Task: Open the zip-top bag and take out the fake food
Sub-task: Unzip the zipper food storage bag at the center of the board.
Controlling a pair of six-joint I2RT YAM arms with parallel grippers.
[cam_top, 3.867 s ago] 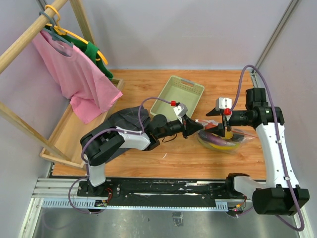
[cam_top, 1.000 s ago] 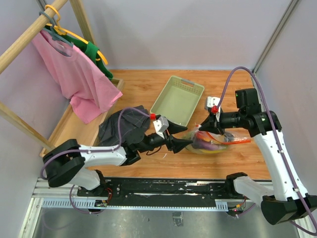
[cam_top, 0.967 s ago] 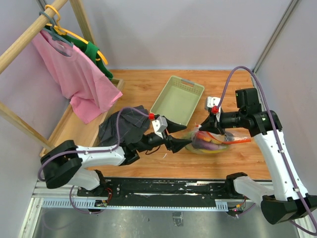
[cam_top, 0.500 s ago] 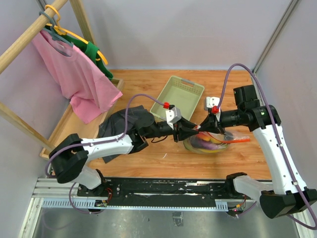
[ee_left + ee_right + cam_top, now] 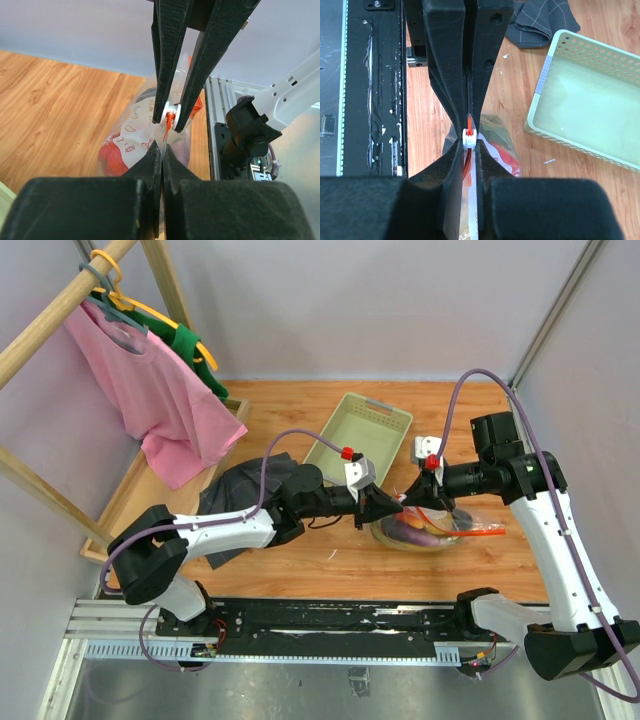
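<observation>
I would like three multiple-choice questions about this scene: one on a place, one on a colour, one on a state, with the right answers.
1. Where is the zip-top bag?
A. on the table, near the tray
B. inside the tray
C. on the floor

2. What colour is the tray?
A. blue
B. red
C. pale green

3. How is the left gripper?
A. wide open
B. shut
C. out of view

Answers:
1 A: the top view shows it on the wood, outside the tray.
2 C: its walls and bottom are pale green.
3 B: in the left wrist view its fingers meet with no gap.
</observation>
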